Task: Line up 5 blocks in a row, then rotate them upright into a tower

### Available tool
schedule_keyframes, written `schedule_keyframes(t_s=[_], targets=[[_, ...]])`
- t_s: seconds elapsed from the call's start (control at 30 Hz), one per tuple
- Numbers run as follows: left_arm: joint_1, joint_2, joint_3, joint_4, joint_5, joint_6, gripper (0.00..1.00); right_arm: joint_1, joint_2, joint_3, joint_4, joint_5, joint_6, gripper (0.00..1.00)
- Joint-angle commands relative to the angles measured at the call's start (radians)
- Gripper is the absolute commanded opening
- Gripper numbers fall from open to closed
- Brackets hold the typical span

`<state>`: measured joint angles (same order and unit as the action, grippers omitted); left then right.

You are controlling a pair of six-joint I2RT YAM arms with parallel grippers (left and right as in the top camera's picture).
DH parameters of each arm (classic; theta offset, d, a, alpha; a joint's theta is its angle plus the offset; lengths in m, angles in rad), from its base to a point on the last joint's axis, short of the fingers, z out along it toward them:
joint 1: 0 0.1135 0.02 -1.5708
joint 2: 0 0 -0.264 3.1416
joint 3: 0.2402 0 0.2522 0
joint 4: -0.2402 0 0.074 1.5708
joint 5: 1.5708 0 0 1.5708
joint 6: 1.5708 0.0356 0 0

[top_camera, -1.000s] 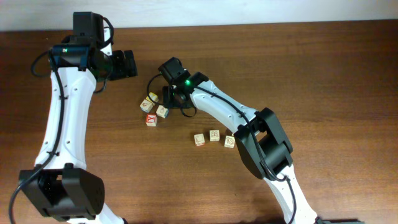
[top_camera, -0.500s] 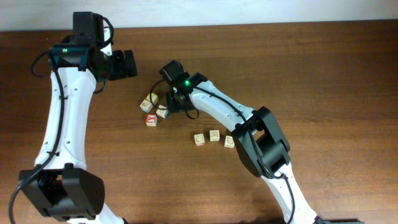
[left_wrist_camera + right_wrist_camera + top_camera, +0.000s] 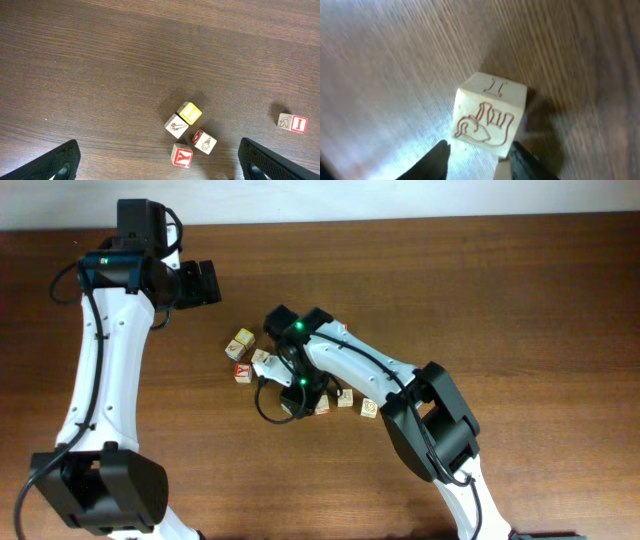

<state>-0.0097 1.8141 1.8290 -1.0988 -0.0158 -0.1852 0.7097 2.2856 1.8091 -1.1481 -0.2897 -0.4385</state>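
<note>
Lower right of the Y block (image 3: 242, 371), right hand (image 3: 476, 152) straddles the pale I block (image 3: 490, 115) on the desk (image 3: 380, 60); can't tell if clamped. Step: releasing it. Next needs opening wider, then backing away; left hand (image 3: 157, 150) wide apart.

Table top (image 3: 100, 75): dark wood, visible grain, smooth, low satin sheen.
Blocks (image 3: 176, 125): pale bare wood, matt; some faces printed in solid red or yellow.
Arm shells (image 3: 100, 370): white plastic, smooth, slightly glossy.
Arm joints (image 3: 100, 490): black plastic, matt.
</note>
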Motion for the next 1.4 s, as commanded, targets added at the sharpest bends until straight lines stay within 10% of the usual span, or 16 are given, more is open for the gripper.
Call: schedule_keyframes(t_s=[0.0,0.33,0.7,0.77,1.03,1.37], targets=[[0.002,0.006,0.017,0.002,-0.007,-0.016,0.99,0.002,-0.020,-0.028,0.031,0.021,-0.055,0.48],[0.002,0.006,0.017,0.001,-0.007,-0.016,0.99,-0.072,-0.255,0.374,-0.290,-0.014,0.216,0.56],[0.002,0.013,0.017,0.021,0.042,-0.017,0.98,-0.589,-0.650,0.311,-0.547,-0.012,0.524,0.42],[-0.011,0.032,0.012,-0.016,0.061,-0.137,0.00,-0.612,-0.647,0.098,-0.452,0.009,0.603,0.39],[-0.217,0.087,-0.223,-0.050,-0.008,-0.053,0.00,-0.611,-0.642,-0.558,0.097,-0.063,0.739,0.30],[-0.246,0.087,-0.603,0.254,0.119,0.040,0.00,-0.551,-0.574,-0.747,0.316,-0.084,0.774,0.15]])
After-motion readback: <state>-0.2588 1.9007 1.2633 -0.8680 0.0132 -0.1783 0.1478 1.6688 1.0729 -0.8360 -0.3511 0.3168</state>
